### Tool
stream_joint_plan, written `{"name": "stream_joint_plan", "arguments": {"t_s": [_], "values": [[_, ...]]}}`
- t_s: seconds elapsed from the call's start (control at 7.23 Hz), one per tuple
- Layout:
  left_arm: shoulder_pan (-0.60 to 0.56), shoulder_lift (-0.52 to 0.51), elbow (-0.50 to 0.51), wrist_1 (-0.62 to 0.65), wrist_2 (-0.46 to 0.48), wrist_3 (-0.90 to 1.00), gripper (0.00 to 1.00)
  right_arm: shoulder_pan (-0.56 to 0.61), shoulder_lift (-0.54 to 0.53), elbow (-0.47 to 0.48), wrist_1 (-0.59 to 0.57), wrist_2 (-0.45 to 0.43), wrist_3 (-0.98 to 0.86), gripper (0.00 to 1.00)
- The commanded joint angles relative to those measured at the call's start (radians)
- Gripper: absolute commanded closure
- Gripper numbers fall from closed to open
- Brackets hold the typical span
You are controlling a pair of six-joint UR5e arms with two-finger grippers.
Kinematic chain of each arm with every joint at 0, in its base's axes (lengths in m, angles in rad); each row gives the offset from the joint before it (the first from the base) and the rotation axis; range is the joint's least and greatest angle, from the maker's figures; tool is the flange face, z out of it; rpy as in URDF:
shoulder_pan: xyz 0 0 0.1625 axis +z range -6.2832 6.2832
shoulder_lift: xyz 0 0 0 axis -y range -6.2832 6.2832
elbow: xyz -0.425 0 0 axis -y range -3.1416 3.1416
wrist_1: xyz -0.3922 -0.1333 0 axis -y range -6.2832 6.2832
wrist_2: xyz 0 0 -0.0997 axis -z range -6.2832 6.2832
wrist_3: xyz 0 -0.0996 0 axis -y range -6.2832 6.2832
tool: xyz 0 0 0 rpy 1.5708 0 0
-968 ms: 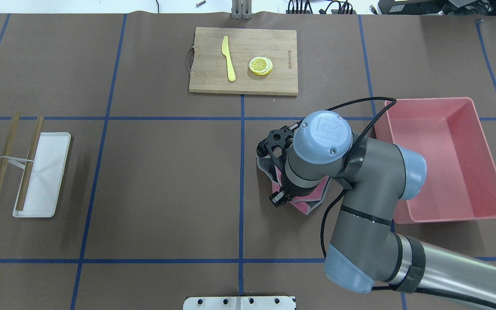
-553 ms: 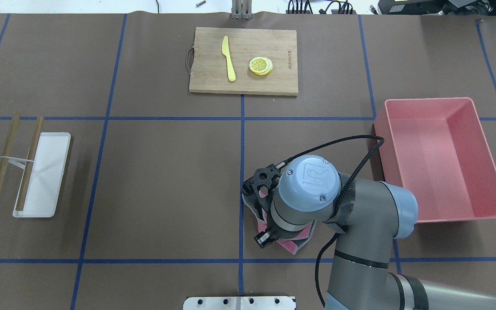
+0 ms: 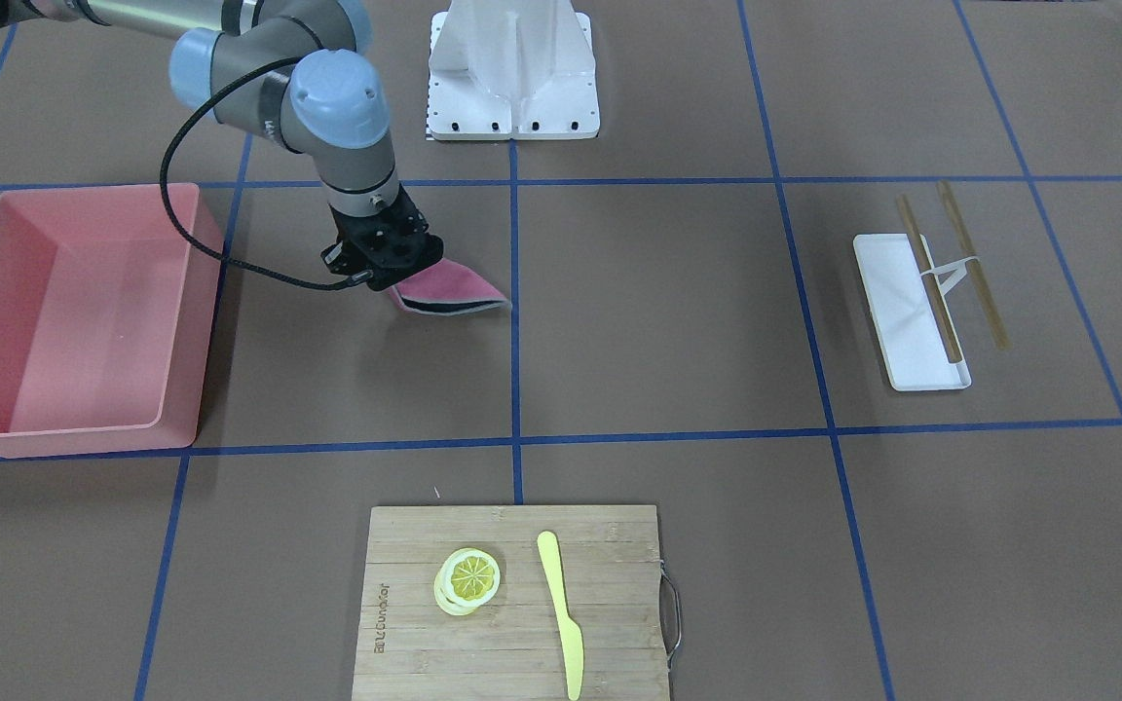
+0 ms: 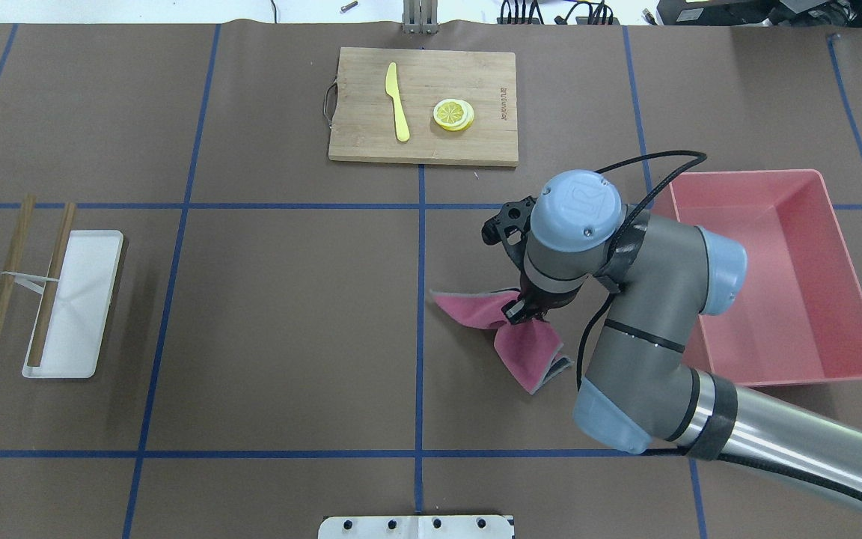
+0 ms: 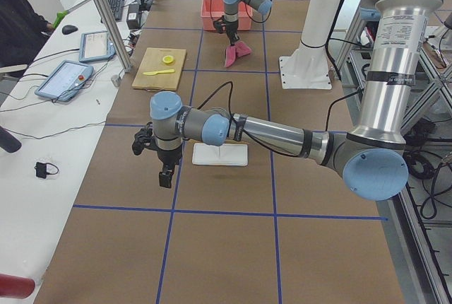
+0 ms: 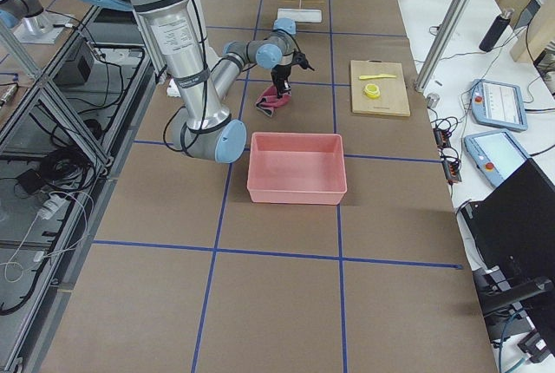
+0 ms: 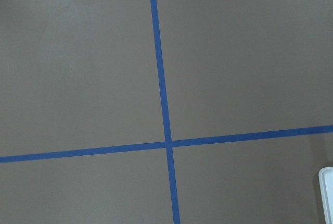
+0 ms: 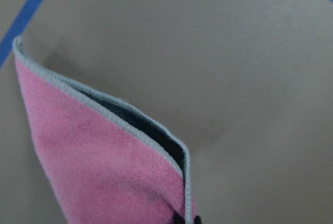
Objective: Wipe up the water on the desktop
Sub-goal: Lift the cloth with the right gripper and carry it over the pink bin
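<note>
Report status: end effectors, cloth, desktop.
Right end effector shut on pink cloth. Left end effector over desktop, open or shut unclear. No water visible. Pink bin beside right arm, apart.

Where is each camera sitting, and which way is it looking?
Front: across the table, facing the robot, looking steeply down; the right arm holds a cloth.
Overhead: behind the robot, looking forward and down; right arm only.
Left side: table's left end, looking along it; left arm near, right arm far.
Right side: table's right end; right arm and bin.
Left wrist: looks at the desktop; no body shows.
Right wrist: close on the cloth.
Shared: front and overhead both show the cutting board.
</note>
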Motion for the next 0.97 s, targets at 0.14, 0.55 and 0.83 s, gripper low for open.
{"name": "stream_joint_plan", "arguments": {"t_s": [0.14,0.55,0.83], "values": [[0.001,-0.015,0.000,0.007,0.000,-0.004,0.02,0.135,-0.015,-0.096,0.002,0.026,-0.109,1.00],[0.001,-0.015,0.002,0.007,0.000,-0.006,0.02,0.235,-0.001,-0.126,0.007,0.093,-0.135,1.00],[0.001,-0.012,0.002,0.007,0.000,-0.006,0.02,0.276,0.004,-0.109,0.051,0.095,-0.129,1.00]]}}
